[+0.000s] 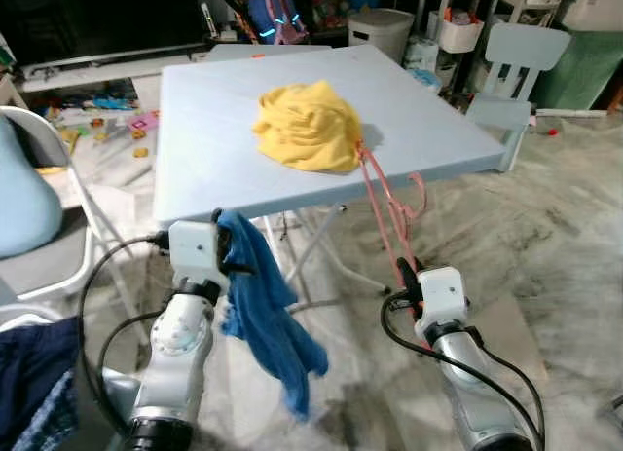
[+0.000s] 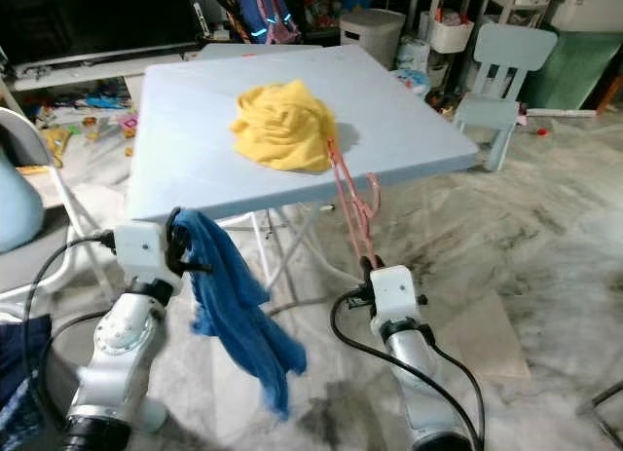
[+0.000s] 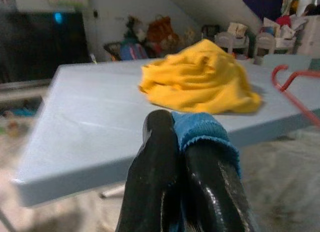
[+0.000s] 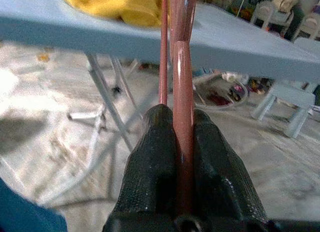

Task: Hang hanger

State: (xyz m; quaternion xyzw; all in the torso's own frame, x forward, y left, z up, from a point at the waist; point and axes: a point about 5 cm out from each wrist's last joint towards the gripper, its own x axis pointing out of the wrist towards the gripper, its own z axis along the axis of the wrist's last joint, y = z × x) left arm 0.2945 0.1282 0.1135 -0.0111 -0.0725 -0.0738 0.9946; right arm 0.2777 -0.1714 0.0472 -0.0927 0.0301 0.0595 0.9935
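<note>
**Pink hanger gripped at its low end, far end clear of the yellow garment**

One pink hanger (image 1: pixel 387 209) is held by the right gripper (image 1: pixel 407 276), whose fingers are clamped narrowly onto its lower bar just below the edge of the light blue table (image 1: pixel 204 130). From that grip the hanger's long axis runs up and away from the robot, its far end in the air, short of the one yellow garment (image 1: pixel 310 126) heaped on the tabletop; its hook curls out beside the table edge. The hanger is not threaded into the cloth. One blue cloth (image 1: pixel 265 310) is pinched in the closed fingers of the left gripper (image 1: pixel 227 248) and hangs down. The right arm is judged the working arm for the hanger.
</note>
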